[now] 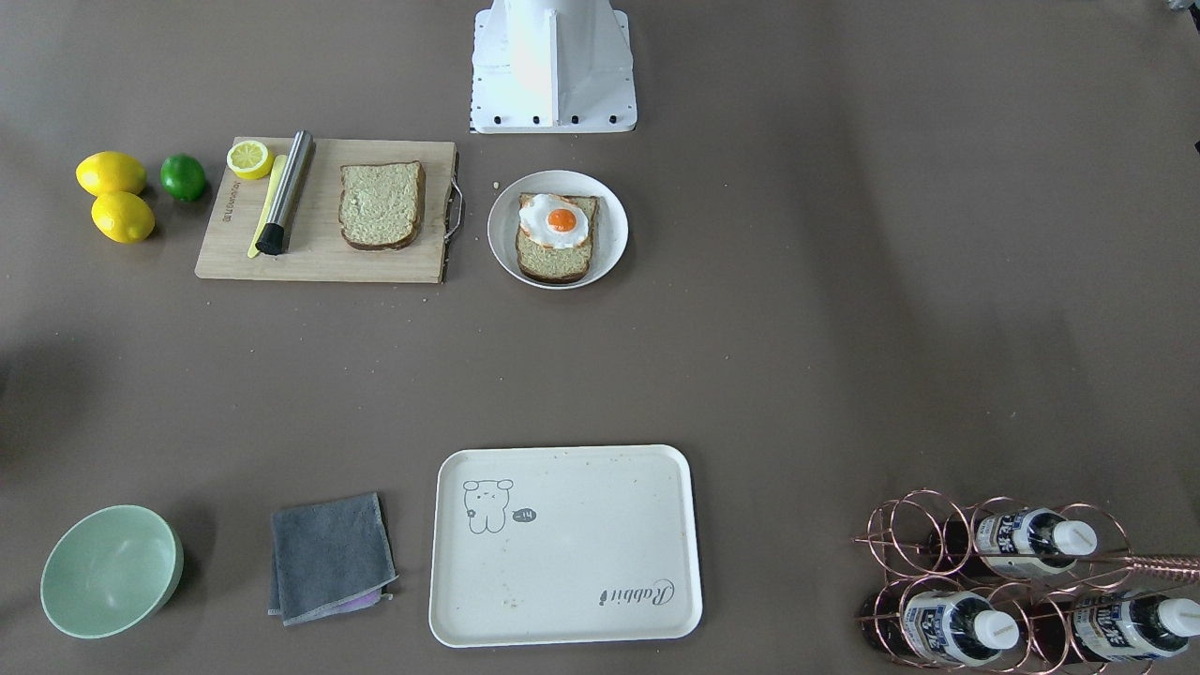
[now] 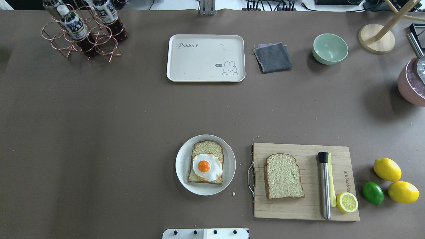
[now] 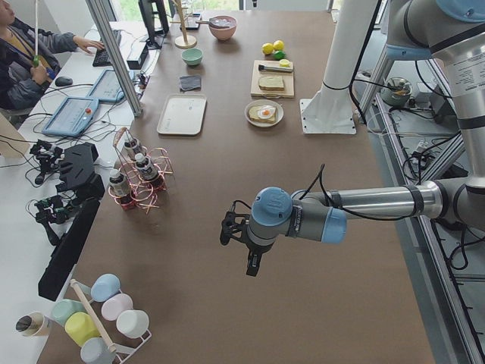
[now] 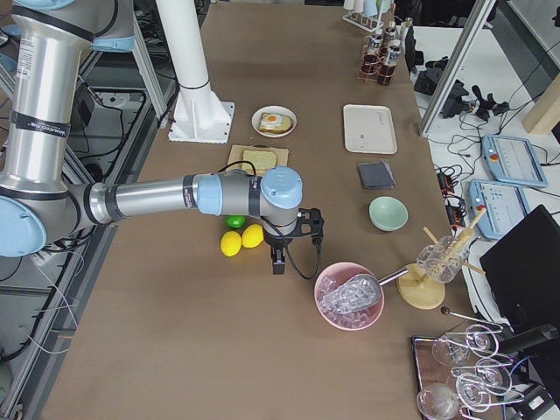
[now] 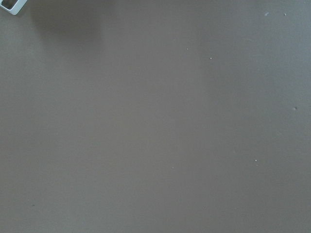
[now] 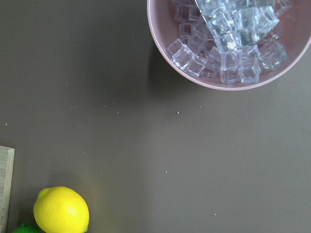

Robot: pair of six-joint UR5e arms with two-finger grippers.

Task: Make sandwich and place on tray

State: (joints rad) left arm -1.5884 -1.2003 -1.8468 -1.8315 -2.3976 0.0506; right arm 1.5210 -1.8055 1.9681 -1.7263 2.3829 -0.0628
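Tray (image 2: 206, 43) is set near far table (image 2: 99, 132) edge, long axis parallel, well apart from plate (image 2: 181, 166). For left gripper (image 3: 250, 264) and right gripper (image 4: 278, 261), jaw state cannot be told.

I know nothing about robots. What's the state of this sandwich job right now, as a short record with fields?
bottom slice: on the round plate, fried egg on top
top slice: on the cutting board, not yet on the egg
tray: far side of the table, no sandwich on it
left hand: over bare table, far from the food; open or shut unclear
right hand: between the lemons and the ice bowl; open or shut unclear
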